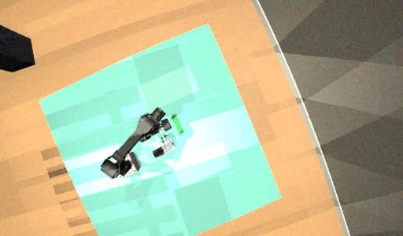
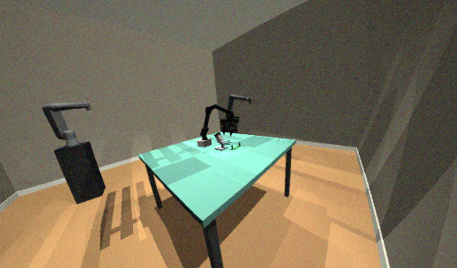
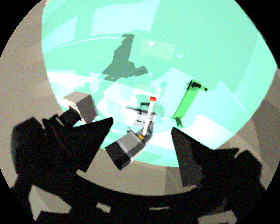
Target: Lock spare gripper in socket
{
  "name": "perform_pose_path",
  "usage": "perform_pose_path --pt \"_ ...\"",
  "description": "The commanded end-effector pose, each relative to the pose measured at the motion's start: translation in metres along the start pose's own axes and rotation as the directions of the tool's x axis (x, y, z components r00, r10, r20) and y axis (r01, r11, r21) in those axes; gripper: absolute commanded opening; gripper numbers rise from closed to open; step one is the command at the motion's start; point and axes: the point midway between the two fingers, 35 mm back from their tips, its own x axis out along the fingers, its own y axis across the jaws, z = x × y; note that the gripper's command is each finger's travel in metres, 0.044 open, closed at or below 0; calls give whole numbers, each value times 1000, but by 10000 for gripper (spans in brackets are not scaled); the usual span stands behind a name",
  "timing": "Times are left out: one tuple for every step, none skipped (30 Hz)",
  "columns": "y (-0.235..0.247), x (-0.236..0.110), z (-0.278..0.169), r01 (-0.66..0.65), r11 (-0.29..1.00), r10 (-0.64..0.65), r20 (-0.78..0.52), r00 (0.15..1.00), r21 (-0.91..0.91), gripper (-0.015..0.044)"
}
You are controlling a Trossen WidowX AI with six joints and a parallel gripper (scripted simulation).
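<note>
A teal table (image 2: 223,179) on dark legs stands on a wooden floor (image 2: 312,223), and the black arm (image 1: 131,142) rises from its base (image 1: 131,164) near the middle of the top. The arm's gripper (image 3: 140,137) hangs above the table with its jaws spread wide and nothing between them (both dark fingers frame the wrist view, well apart). Below it lies the mount, a grey and dark block. A thin lock pin (image 3: 151,104) with a red head stands at the mount; whether it passes through the socket is too small to tell. Just beside, a green bar (image 1: 177,123) lies flat on the table.
</note>
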Motion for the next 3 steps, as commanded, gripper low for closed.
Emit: perform_pose_path --pt "0 0 0 1 1000 -1 1 1000 -3 440" --pt "0 0 0 1 1000 -1 1 1000 -3 440" --pt "0 0 0 1 1000 -1 1 1000 -3 440"
